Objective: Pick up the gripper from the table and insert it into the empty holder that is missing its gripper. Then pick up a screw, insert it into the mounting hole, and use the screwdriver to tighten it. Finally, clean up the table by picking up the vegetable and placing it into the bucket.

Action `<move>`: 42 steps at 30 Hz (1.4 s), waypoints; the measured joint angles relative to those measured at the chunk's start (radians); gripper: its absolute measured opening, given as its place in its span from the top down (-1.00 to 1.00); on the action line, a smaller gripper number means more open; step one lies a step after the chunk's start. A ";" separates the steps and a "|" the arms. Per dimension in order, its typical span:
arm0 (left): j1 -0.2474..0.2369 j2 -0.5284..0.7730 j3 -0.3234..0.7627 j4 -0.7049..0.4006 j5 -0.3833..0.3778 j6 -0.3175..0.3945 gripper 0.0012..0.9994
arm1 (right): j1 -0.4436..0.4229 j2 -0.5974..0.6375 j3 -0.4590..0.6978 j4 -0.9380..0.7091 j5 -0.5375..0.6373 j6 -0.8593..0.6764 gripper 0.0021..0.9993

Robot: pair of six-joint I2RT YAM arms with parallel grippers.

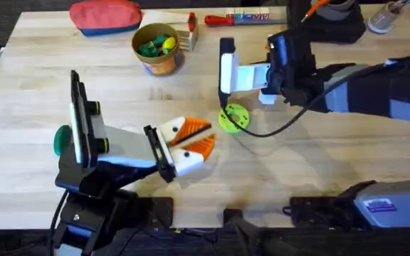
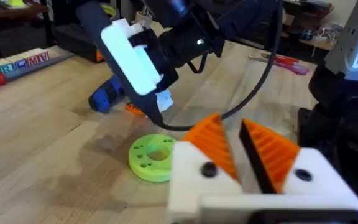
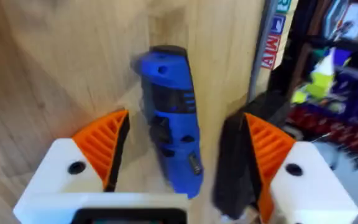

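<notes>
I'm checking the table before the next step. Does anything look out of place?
Nothing looks spilled or damaged. The screwdriver lies on its side on the table, between the right gripper's open fingers. The bucket stands upright.

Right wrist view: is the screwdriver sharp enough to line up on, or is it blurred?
Right wrist view: the blue screwdriver is soft and smeared at its far end, its near body clearer, lying between the open orange fingers. Left wrist view: the green disc reads clearly. Overhead view: the right arm's wrist is dark.
</notes>
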 joint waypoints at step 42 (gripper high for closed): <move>0.016 0.934 0.912 -0.977 -0.887 -0.181 -0.97 | 0.005 -0.416 -0.006 -0.205 -0.352 0.930 -0.98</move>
